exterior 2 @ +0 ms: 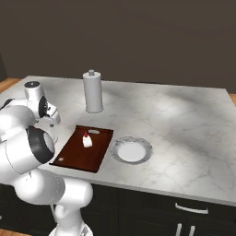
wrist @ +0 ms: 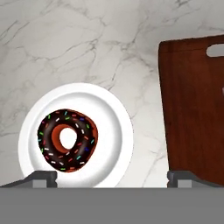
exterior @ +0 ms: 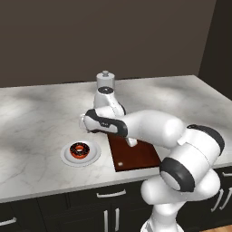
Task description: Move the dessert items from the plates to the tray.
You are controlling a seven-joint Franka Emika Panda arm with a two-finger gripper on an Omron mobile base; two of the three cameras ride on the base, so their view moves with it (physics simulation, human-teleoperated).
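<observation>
The chocolate ring donut (wrist: 66, 140) with sprinkles lies on a white plate (wrist: 109, 113) at the lower left of the hand view. My gripper (wrist: 113, 179) is open and empty, hovering above the counter over the gap between that plate and the dark reddish-brown tray (wrist: 192, 109). From the left base view, the donut (exterior: 80, 150) sits on its plate (exterior: 65, 156) left of the tray (exterior: 136, 156), with the gripper (exterior: 83, 122) above them. The white cake piece with a red top (exterior 2: 86, 140) stands on the tray (exterior 2: 73, 154). A second plate (exterior 2: 131, 152) lies bare to the tray's right.
A tall grey canister (exterior: 105, 81) stands on the marble counter (exterior: 36, 118) behind the tray, also seen as the canister (exterior 2: 93, 92) in the right base view. The counter's front edge runs just in front of the plates and tray, above dark drawers.
</observation>
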